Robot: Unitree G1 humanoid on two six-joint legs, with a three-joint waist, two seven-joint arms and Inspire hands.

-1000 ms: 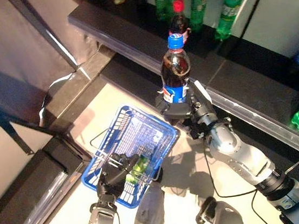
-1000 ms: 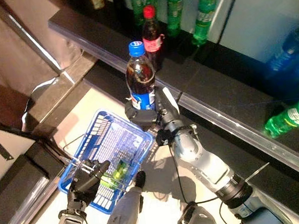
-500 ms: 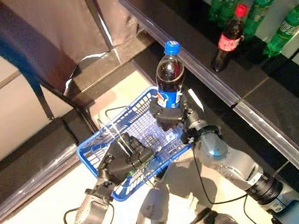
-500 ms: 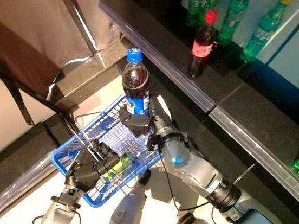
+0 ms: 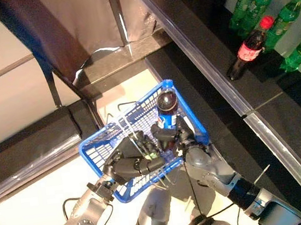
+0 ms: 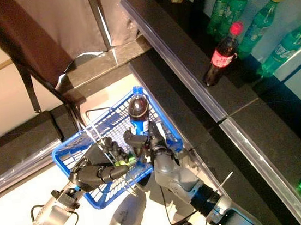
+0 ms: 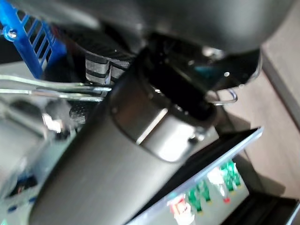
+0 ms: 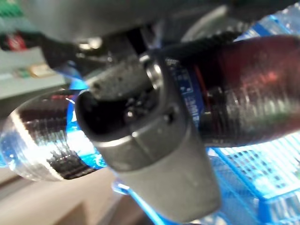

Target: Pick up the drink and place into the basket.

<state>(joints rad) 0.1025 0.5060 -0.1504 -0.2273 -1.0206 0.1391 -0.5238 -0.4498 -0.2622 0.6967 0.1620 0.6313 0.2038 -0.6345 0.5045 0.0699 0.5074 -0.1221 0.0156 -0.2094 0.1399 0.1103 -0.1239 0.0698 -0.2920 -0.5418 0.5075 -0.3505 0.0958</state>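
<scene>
The right hand [image 5: 171, 134] grips a dark cola bottle with blue cap and blue label [image 5: 166, 104], upright inside the blue wire basket [image 5: 97, 146]. The left hand [image 5: 130, 165] is curled round the basket's wire handles. Label print is too small to read.

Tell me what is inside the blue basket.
Inside the blue basket: the cola bottle, upright in the right hand, and something green, mostly covered by the left hand.
</scene>
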